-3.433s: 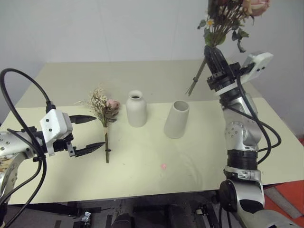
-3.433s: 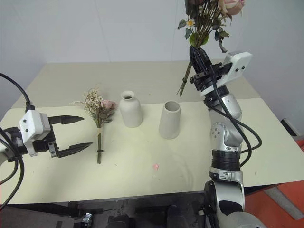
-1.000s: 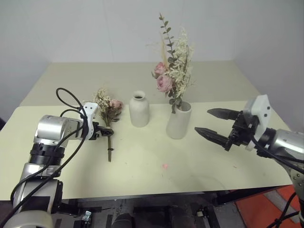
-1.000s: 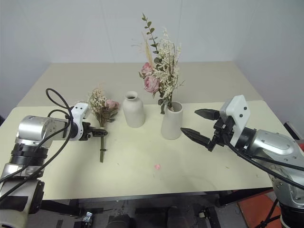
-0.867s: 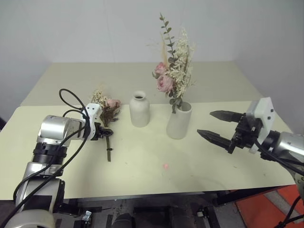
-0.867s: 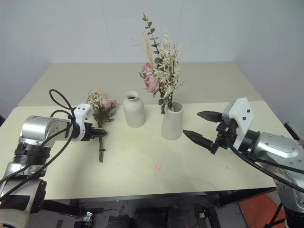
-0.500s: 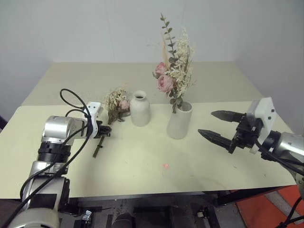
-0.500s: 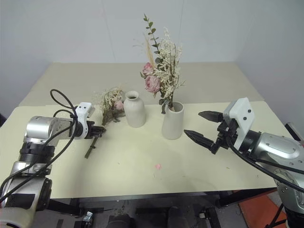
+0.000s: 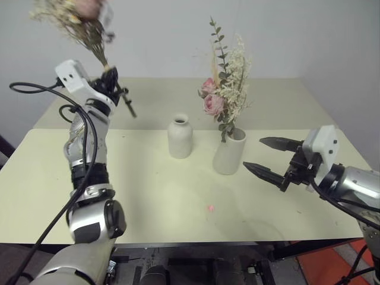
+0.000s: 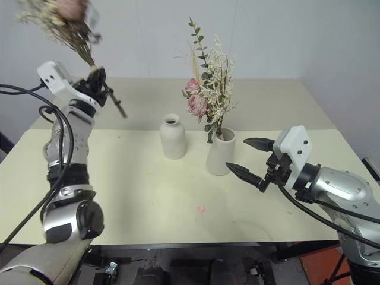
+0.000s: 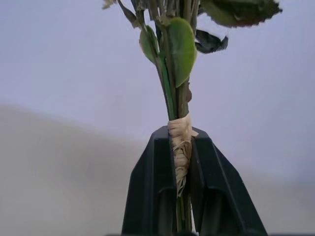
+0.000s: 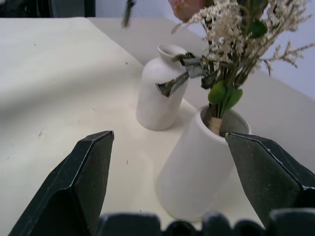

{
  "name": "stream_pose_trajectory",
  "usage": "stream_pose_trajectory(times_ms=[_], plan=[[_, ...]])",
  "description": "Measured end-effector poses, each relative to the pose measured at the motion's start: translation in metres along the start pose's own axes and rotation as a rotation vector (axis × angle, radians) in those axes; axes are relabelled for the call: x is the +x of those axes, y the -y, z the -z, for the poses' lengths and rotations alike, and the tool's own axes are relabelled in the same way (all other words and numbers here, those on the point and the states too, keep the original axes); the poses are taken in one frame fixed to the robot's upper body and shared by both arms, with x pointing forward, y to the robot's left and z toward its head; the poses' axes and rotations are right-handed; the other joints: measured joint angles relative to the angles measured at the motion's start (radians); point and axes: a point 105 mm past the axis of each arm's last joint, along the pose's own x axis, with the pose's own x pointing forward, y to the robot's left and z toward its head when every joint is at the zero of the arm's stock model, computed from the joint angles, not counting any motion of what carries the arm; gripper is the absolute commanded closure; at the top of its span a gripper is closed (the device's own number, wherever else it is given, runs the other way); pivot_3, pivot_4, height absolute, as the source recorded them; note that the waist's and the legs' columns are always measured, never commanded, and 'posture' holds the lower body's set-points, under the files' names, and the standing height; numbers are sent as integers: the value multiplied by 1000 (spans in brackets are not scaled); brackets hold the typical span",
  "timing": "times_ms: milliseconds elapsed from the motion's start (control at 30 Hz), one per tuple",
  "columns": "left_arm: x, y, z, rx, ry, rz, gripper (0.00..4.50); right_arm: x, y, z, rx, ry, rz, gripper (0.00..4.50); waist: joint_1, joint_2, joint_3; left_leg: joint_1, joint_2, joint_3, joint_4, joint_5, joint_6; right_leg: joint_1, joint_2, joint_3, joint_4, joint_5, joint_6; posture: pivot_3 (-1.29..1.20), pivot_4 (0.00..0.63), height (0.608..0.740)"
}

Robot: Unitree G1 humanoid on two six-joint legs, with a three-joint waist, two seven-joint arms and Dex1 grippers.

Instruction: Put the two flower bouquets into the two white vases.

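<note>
Left gripper pinches second bouquet stems aloft, for narrow-necked vase mid-tabletop; right gripper spread, idle.

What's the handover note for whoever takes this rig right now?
Left gripper: shut on the second bouquet at its wrapped stems, held high above the table's left side.
Right gripper: open, holding nothing, beside the tall vase.
Done: first bouquet stands in the tall vase.
Left: the bottle vase has no flowers in it. Bring the held bouquet over it, lower the stems into its narrow neck, release.
</note>
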Motion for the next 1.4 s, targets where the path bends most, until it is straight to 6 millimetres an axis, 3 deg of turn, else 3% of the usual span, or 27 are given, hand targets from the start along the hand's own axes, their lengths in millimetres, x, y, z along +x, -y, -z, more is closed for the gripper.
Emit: stream_pose_trajectory(times_ms=[133, 400, 667, 933, 1233, 1400], plan=[[10, 19, 10, -211, 85, 91, 4397, 0, -2, 0, -3, 22, 8, 200, 0, 0, 0, 1, 0, 0, 0, 0, 0, 2, 0, -1, -3, 0, 0, 0, 150, 740], [16, 43, 23, -356, 119, 196, 4397, -6, -8, 2, -10, 35, 35, 200, -12, 0, 0, 5, 1, -1, -1, -1, 1, 10, 1, -1, -12, 1, 2, 0, 150, 740], [16, 60, 40, -247, 13, 298, 4397, -7, -7, 5, -22, 16, 59, 200, -8, 0, 0, 6, 0, -1, -1, -1, 2, 13, 1, -1, -13, 1, 3, 0, 150, 740], [4, 58, 66, -164, -92, 336, 4397, -9, -8, 11, -11, -7, 73, 200, -8, 0, 0, 6, 0, -1, -1, -1, 2, 13, 1, -1, -13, 1, 3, 0, 150, 740], [1, 59, 79, -136, -127, 358, 4397, -11, -5, 14, -40, -24, 99, 200, -7, 0, 0, 6, 0, -1, -1, -1, 2, 13, 1, -1, -13, 1, 3, 0, 150, 740], [-2, 76, 85, -30, -142, 458, 4397, -12, -5, 16, -56, -35, 113, 200, -6, 0, 0, 6, 0, -1, -1, -1, 2, 13, 1, -1, -13, 1, 3, 0, 150, 740]])
